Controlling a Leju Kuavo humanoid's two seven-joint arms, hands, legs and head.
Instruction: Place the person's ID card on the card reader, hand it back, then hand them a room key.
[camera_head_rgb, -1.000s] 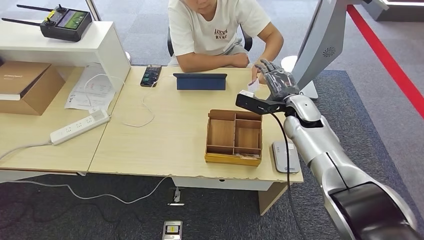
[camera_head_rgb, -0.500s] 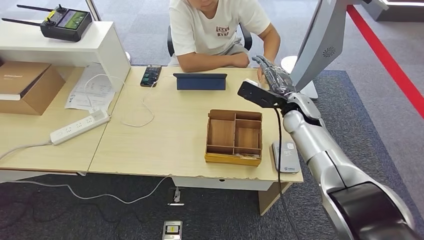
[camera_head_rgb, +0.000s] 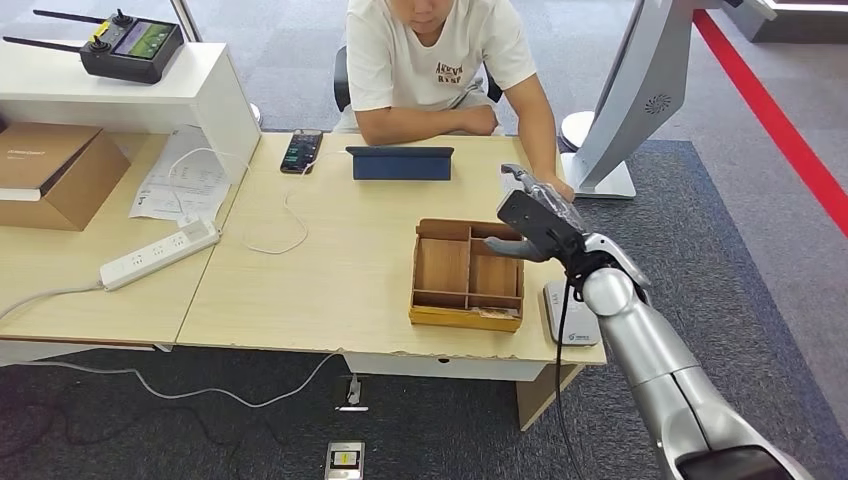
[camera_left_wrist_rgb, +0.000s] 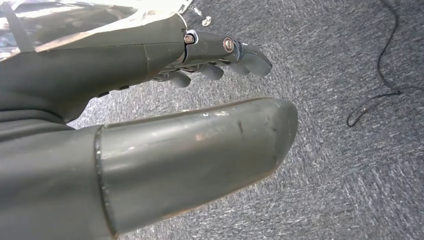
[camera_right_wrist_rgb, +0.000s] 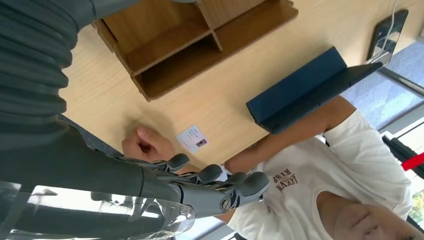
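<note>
Since the frame a second ago the right hand (camera_head_rgb: 535, 215) has drawn back from the person's hand (camera_right_wrist_rgb: 142, 145) toward the wooden tray (camera_head_rgb: 468, 274), and the white card the person's fingers held then is gone from them; its fingers (camera_right_wrist_rgb: 220, 180) now reach out loosely spread and hold nothing; the ID card (camera_right_wrist_rgb: 192, 138) lies flat on the bench (camera_head_rgb: 330, 270) just beside the person's closed hand, at about two o'clock from the tray in the head view, which I judge means the hand-back is done and the room key comes next; the card reader (camera_head_rgb: 572, 312), a grey pad, sits at the bench's near right corner, at about four o'clock from the tray and within easy reach of the right arm; the tray's compartments look empty from above, though something thin and pale lies along its near edge that I cannot identify, so where the key waits I cannot tell; the left hand (camera_left_wrist_rgb: 150, 100) hangs over grey carpet with its fingers a little apart, gripping nothing, presumably idle because this work falls to the right side.
</note>
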